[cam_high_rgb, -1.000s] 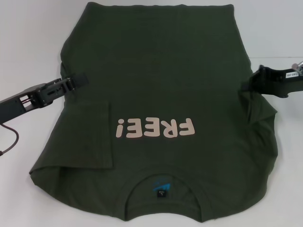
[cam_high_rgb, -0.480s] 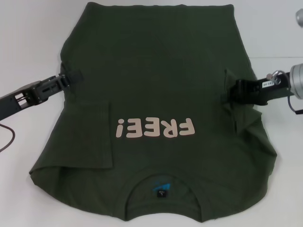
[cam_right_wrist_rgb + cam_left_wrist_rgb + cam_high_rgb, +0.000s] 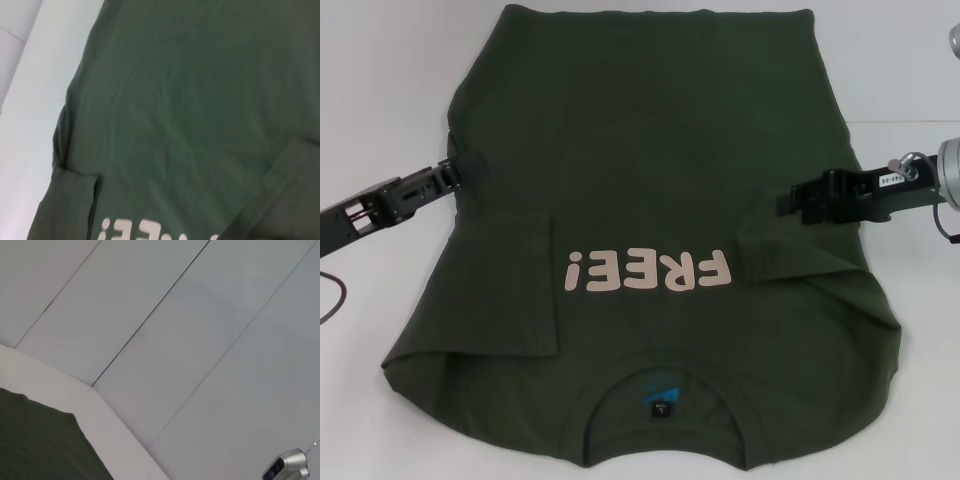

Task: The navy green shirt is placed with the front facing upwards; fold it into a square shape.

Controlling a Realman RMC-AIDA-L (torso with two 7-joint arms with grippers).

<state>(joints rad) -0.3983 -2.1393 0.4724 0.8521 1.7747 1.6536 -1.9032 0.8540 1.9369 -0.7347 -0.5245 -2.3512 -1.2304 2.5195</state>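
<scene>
Spreading across most of a white table (image 3: 380, 90), the navy green shirt (image 3: 650, 130) lies front up, collar (image 3: 665, 385) toward the robot and hem at the far edge. Its pale pink "FREE!" lettering (image 3: 648, 271) reads upside down from the head camera, just beyond the collar. On the robot's left, one sleeve (image 3: 510, 285) is folded inward over the body, lying flat beside the lettering. On the robot's right, another sleeve (image 3: 790, 245) is drawn inward and raised off the table, its cloth bunched into ridges that run toward the lettering's first letter.

The right gripper (image 3: 788, 200) reaches in from the right above that lifted fold, its black fingers having let go of the sleeve's edge over the body of the garment. The left gripper (image 3: 472, 164) sits at the shirt's left edge, level with the midriff; whether its fingers are together or apart cannot be told.

From the right wrist camera, the olive cloth fills the view, with the folded sleeve and part of the lettering (image 3: 145, 231) at one border. From the left wrist camera, a corner of the shirt (image 3: 40, 445) lies on the table before a pale panelled wall (image 3: 200, 330).

Inside the collar, a small blue label (image 3: 660, 395) shows against the dark fabric.
</scene>
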